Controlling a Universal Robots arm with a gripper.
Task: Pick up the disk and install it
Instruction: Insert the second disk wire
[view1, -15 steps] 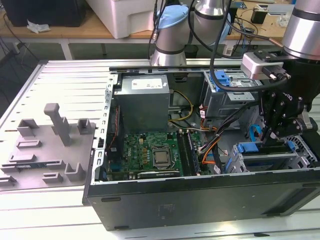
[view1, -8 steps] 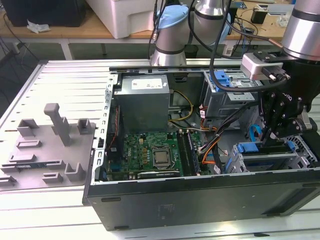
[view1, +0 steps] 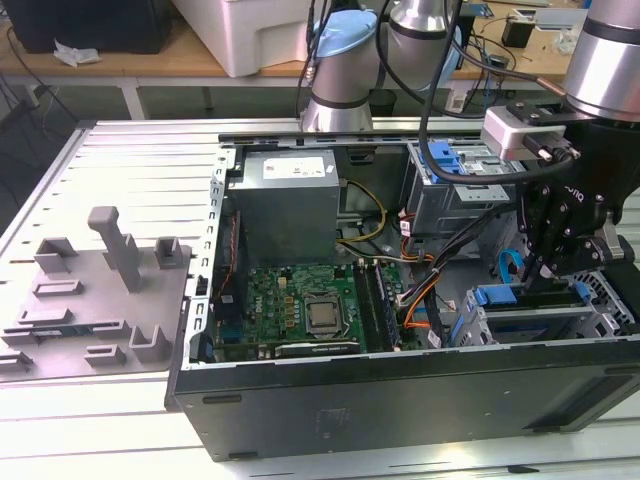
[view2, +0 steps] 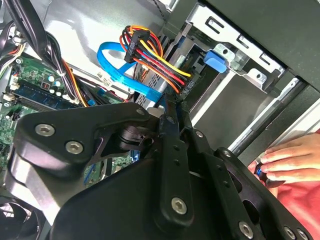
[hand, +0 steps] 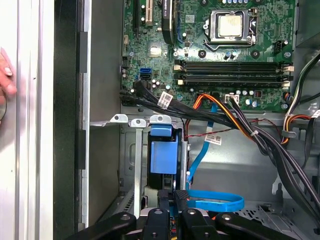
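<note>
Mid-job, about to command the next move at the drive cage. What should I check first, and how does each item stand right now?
1. Gripper at the drive cage: ok, it is down at the cage inside the case.
2. Disk lined up with a cage slot: ok, its blue carrier stands in the slot.
3. Disk fully seated: cannot tell.
4. Grip on the disk: cannot tell.
5. Blue data cable out of the way: not ok, it lies loose right beside the gripper and might snag.
6. People away from the arm: not ok, a hand is just outside the case wall.
</note>
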